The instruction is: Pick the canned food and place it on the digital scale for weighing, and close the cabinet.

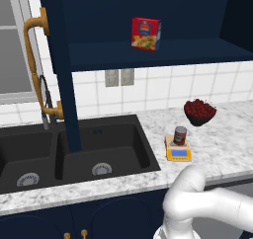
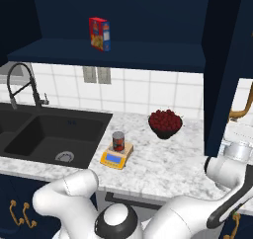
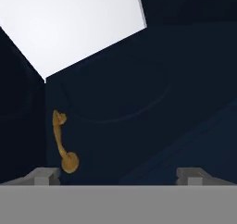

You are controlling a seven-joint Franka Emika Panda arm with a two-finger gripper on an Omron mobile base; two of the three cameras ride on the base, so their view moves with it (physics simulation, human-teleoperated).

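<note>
Gripper [image 3: 118, 174] spread open and empty, facing the cabinet [image 3: 139, 102] door, brass handle [image 3: 62, 144] ahead-left. Can [image 1: 180, 135] sits upright on scale [image 1: 178, 151].

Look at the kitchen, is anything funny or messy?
Nothing is spilled or broken. The canned food stands upright on the digital scale. The one odd thing: the cabinet doors hang wide open, showing a red box on the shelf.

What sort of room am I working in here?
A home kitchen, by the look of it: a black double sink set in a marble counter, white tiled backsplash, and a navy wall cabinet standing open above.
</note>
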